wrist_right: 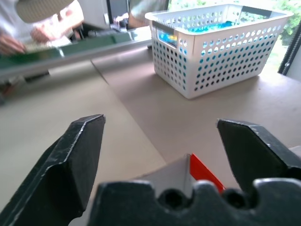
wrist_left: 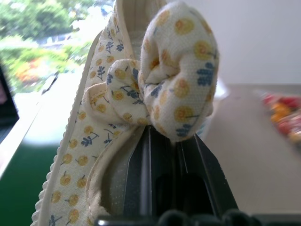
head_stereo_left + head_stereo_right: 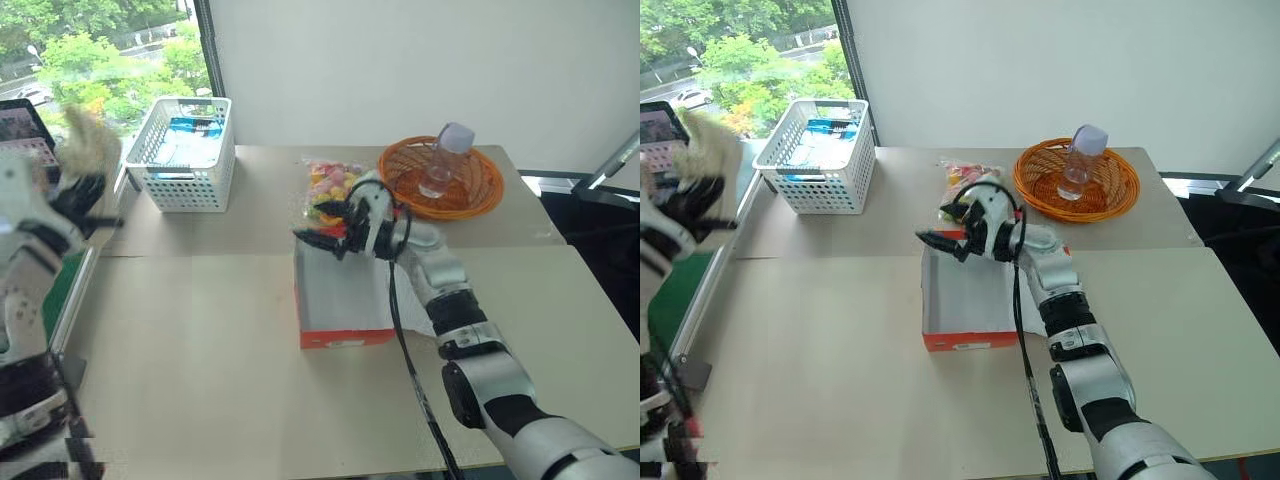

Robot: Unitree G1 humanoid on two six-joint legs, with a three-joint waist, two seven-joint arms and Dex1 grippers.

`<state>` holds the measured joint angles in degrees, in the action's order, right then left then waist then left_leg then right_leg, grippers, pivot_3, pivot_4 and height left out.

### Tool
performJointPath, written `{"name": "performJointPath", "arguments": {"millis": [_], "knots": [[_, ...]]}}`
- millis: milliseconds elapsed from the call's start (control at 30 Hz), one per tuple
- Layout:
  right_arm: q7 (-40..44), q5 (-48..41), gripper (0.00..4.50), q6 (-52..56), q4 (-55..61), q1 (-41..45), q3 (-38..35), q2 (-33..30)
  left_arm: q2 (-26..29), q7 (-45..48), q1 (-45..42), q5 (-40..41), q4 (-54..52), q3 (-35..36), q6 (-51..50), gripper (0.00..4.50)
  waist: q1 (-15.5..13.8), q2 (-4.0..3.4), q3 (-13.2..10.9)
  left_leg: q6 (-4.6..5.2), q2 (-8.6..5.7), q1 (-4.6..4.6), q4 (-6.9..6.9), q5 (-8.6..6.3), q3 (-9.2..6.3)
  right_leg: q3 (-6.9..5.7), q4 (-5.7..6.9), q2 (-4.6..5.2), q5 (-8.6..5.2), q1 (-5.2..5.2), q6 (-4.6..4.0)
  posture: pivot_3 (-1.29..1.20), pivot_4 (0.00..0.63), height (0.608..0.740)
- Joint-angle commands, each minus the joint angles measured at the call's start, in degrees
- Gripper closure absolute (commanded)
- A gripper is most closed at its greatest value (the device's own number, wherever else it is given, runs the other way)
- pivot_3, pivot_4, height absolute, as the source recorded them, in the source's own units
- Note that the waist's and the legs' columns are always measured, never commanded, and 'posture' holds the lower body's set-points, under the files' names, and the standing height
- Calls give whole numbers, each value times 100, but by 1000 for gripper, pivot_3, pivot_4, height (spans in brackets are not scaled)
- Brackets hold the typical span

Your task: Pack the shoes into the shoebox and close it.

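Floral shoe aloft (shoebox open)

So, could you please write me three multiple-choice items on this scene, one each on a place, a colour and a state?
1. Where does the clear bottle stand?
A. in the white basket
B. in the orange wicker tray
C. on the bare table

2. What colour is the outside of the shoebox?
A. red-orange
B. blue
C. green

3. What state is the left end effector in?
A. open and empty
B. shut on a shoe
C. shut on the bottle

Answers:
1 B: the bottle stands upright inside the tray's rim.
2 A: the shoebox's front wall is red-orange.
3 B: the left wrist view shows its fingers clamped on the flower-print shoe.
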<state>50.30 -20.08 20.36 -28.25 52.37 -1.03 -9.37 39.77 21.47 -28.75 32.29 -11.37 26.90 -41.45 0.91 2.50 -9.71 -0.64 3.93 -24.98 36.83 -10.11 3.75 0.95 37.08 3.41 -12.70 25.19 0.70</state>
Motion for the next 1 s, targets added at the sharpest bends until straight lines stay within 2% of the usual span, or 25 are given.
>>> {"name": "performJointPath", "arguments": {"millis": [33,200,400,733,1000], "knots": [[-680,-1011,0,1324,550,551,-839,15,-290,-135,-321,229,-461,-472,-248,4494,39,-1,0,0,1,2,0,0,1,3,1,-3,0,1,0,0,150,740],[-1604,-2254,0,2573,834,928,-1840,161,-909,-121,-756,363,-575,-1155,-314,4494,33,-1,-1,2,3,1,0,1,-6,2,0,-12,0,0,-1,0,150,740],[-2137,-2789,0,3128,1138,852,-2062,224,-1404,8,-1213,131,-135,-1727,-68,4494,-1,-2,-1,4,0,-5,0,2,-7,2,-6,-11,-1,1,1,0,150,740],[-2466,-2908,0,3046,1260,731,-2014,270,-2236,-10,-1310,-57,10,-2265,92,4494,10,-2,-1,7,-4,-16,3,3,-19,-1,-10,-13,-2,3,6,0,150,740],[-2299,-2685,0,2832,966,712,-1874,142,-2238,-50,-1416,-135,-22,-2127,101,4494,8,-2,-1,7,-5,-17,4,3,-20,-1,-11,-13,-2,3,7,0,150,740]]}}
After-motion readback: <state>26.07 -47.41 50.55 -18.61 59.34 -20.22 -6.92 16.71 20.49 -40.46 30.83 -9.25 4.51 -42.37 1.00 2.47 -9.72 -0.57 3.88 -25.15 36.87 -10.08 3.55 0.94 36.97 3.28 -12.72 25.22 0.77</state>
